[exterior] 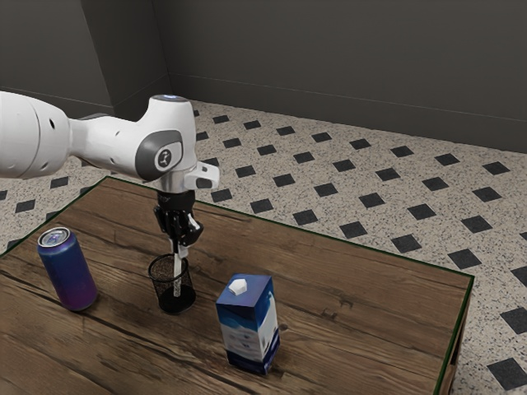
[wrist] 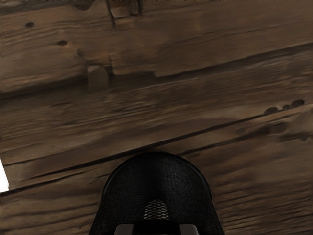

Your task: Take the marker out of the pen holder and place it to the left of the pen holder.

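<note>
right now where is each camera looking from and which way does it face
Exterior view: sits at my arm's side, above the table, looking down across it; my arm and gripper show.
Wrist view: rides above my gripper, facing down at the tabletop; a bit of my gripper shows at its lower edge.
Both share the table and the pen holder.

Seen in blue-to-purple on the can [exterior: 69, 276], blue and white on the carton [exterior: 240, 331], black mesh on the pen holder [exterior: 162, 288], brown grain on the tabletop [exterior: 362, 300], and dark diamonds on the speckled beige floor [exterior: 395, 185].
</note>
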Controlling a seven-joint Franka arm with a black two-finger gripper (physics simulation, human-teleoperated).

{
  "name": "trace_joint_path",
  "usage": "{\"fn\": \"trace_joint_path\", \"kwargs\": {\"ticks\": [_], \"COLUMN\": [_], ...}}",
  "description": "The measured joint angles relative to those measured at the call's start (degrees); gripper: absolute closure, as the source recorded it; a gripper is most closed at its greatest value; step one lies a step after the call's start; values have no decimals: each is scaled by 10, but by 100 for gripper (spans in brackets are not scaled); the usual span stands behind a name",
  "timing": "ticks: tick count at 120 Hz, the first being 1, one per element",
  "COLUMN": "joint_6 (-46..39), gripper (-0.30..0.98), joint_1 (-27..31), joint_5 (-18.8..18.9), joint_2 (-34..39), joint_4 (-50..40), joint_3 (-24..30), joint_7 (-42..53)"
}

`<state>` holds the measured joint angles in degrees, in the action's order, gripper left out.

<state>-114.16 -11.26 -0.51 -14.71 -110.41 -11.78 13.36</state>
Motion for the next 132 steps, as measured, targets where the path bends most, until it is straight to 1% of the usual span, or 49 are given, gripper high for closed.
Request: {"fn": "trace_joint_path", "kwargs": {"ticks": [17, 42, 63, 81, 95, 104, 112, 132], "joint_6": [-1, 8, 49, 79, 110, 125, 134, 157], "gripper": [72, 75, 76, 76, 75, 76, 76, 76], "joint_1": [1, 1, 2, 0, 0, 0, 0, -1], "joint_5": [2, 11, 20, 19, 18, 20, 43, 131], "joint_2": [1, 15, 44, 63, 71, 60, 33, -35], "joint_4": [1, 13, 16, 18, 57, 80, 107, 125], "joint_3": [-1, -15, -37, -41, -41, -41, -38, -37], "joint_7": [-2, -6, -10, -12, -13, -13, -13, -11]}}
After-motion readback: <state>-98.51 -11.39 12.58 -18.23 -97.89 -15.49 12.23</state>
